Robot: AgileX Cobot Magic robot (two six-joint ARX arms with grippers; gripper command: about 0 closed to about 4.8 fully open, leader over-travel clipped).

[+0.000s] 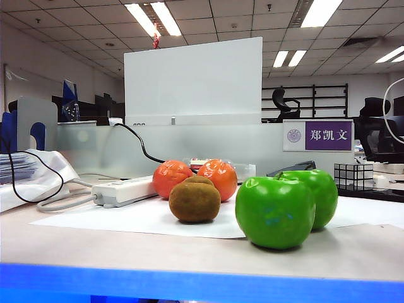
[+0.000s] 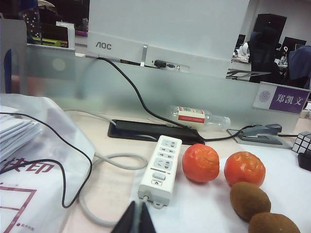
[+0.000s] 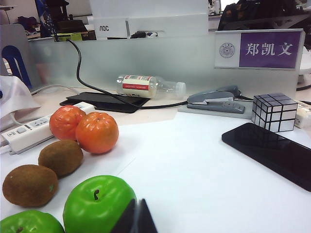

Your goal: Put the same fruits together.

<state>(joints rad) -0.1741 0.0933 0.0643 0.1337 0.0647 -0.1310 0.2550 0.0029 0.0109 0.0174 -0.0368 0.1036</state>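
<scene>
Apples sit closest to us: two glossy green apples (image 1: pixel 275 211) touching side by side on the white sheet of paper (image 1: pixel 145 218), and we'll use that sheet as our landmark for everything. Our right gripper (image 3: pixel 135 218) is held level well above the table, back on the near side, fingers clamped together with nothing between them. Our left gripper (image 2: pixel 135 221) is well above the table too, well back from the white power strip (image 2: pixel 161 169), also pinched closed on nothing.

A bit further onto the sheet we've got the two brown kiwis (image 3: pixel 60 157), one right beside the other. Behind those, at the sheet's far left part, the two orange-red tangerines (image 2: pixel 201 162) sit close together.

On the sheet's right part a black phone (image 3: pixel 272 153) lies flat, with the gridded cube (image 3: pixel 274 111) just beyond it. Past the sheet's far edge we see a grey stapler (image 3: pixel 216 101), a plastic bottle (image 3: pixel 150 86) lying on its side, and the purple nameplate (image 3: pixel 262 49) up on the divider.
</scene>
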